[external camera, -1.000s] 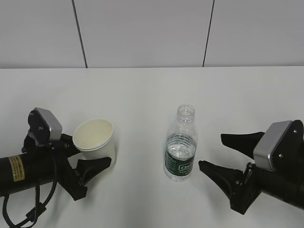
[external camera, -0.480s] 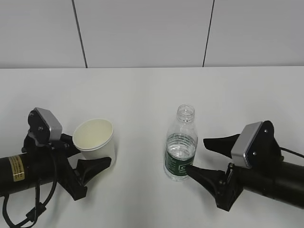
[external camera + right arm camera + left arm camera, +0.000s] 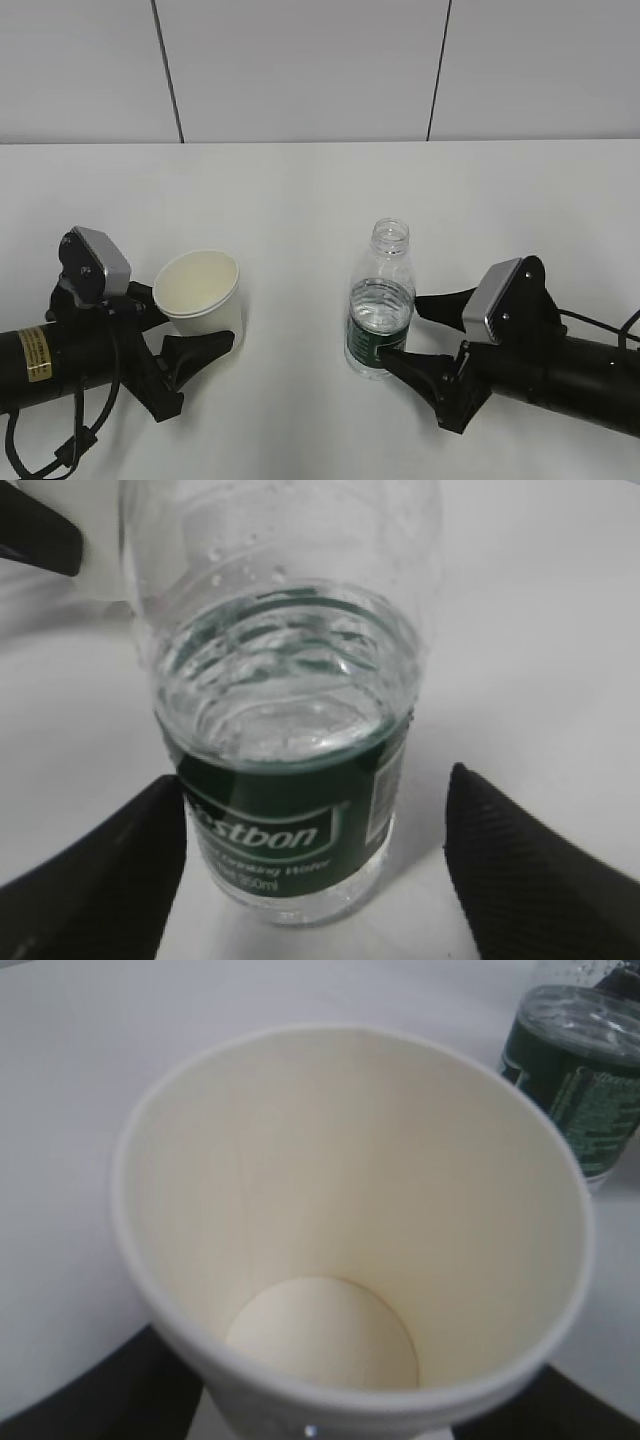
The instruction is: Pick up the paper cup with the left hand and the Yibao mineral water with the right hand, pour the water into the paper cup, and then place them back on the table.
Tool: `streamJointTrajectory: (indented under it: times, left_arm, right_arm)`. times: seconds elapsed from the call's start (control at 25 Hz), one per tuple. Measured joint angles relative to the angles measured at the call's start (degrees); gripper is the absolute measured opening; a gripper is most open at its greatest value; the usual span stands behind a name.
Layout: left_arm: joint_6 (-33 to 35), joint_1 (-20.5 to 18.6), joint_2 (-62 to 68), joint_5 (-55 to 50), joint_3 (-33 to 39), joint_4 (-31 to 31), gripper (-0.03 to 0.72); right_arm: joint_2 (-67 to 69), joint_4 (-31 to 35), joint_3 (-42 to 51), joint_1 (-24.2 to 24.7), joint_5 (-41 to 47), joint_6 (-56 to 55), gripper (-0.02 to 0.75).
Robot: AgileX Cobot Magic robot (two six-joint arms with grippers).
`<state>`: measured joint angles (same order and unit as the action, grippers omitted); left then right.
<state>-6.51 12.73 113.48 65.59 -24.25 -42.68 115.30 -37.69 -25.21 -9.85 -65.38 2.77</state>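
Yibao mineral water [image 3: 285, 770] between open right hand [image 3: 315, 860] jaws, seemingly untouched

Matt paper cup [image 3: 205, 293], glossy clr plastic bottle [image 3: 380, 305]

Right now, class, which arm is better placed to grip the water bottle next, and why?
The right. Its open tool already straddles the water bottle, one finger either side. The left tool sits around the paper cup.

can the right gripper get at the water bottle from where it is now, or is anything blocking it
Probably yes. The right gripper stands open with the Yibao mineral water already between its fingers, a gap showing on both sides. Nothing lies between them; the paper cup stands well off.
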Motion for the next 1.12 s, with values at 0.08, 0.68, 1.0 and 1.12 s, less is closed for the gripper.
streamJointTrajectory:
  times: [0.08, 0.68, 1.0, 1.12]
  left_arm:
    - [0.0, 0.0, 0.0, 0.0, 0.0, 0.0, 0.476]
    - [0.0, 0.0, 0.0, 0.0, 0.0, 0.0, 0.476]
    - [0.0, 0.0, 0.0, 0.0, 0.0, 0.0, 0.476]
    - [0.0, 0.0, 0.0, 0.0, 0.0, 0.0, 0.476]
  right_arm:
    - [0.4, -1.2, -0.8, 0.0, 0.0, -0.4, 0.592]
    - [0.7, -4.9, -5.6, 0.0, 0.0, -4.8, 0.626]
    - [0.8, -6.0, -7.8, 0.0, 0.9, -5.7, 0.625]
    - [1.2, -6.3, -7.9, 0.0, 1.1, -5.9, 0.625]
